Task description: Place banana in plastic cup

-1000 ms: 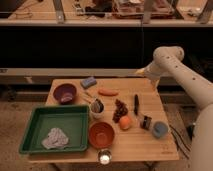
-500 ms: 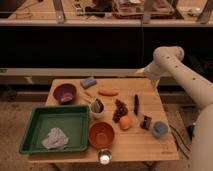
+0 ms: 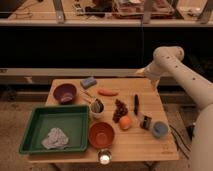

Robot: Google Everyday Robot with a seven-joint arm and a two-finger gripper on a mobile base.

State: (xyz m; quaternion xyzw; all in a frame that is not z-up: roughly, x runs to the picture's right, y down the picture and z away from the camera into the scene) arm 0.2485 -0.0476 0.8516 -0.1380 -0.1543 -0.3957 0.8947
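Banana hard to make out; the pale elongated things between the purple bowl and the whitish utensil cup are utensil handles; plastic cup sits well apart at front right, grapes and orange fruit between them. Gripper open, empty, over the wooden table's back right edge, dark shelving behind.

Gripper at table's back-right edge; rm free there, carrot & grapes crowd ctr.
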